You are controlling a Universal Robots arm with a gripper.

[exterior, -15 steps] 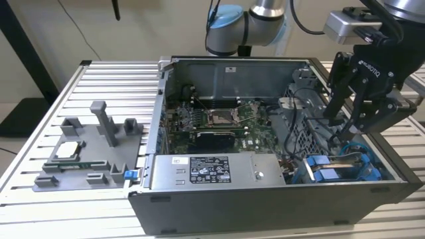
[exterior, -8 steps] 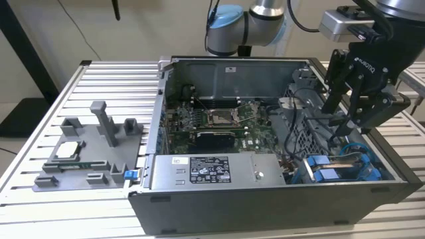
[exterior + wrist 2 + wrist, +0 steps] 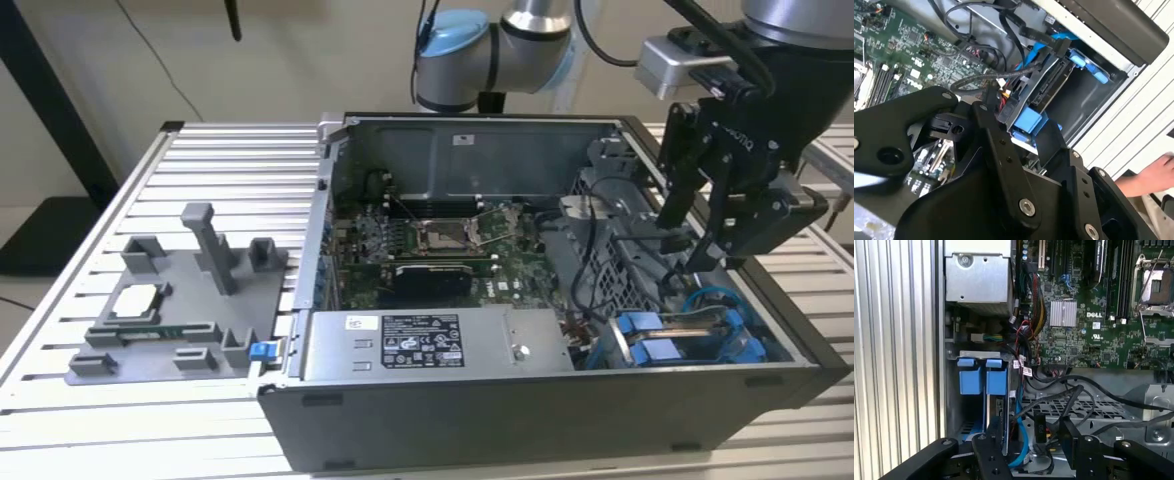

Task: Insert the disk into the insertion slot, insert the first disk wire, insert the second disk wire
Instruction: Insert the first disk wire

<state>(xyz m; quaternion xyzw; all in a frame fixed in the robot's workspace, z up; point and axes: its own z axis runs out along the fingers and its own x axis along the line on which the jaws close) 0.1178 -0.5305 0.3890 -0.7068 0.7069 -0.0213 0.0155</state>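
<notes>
Low at the exterior view's right, inside the open computer case [image 3: 534,415], the disk [image 3: 657,350] sits edge-up in its blue carrier within the insertion slot [image 3: 952,405], beside a second blue carrier [image 3: 969,380]. Just above it the gripper [image 3: 687,250] hangs inside the case, jaws apart and clamped on nothing; in the first wrist view a black connector [image 3: 1039,431] on its cable stands between them, untouched as far as shows. A blue cable [image 3: 707,297] loops near the disk. The case also holds the motherboard [image 3: 441,245] and the power-supply box [image 3: 427,345]. On the table [image 3: 80,400], toward the exterior view's left, a grey fixture [image 3: 200,250] cradles a chip [image 3: 136,300].
</notes>
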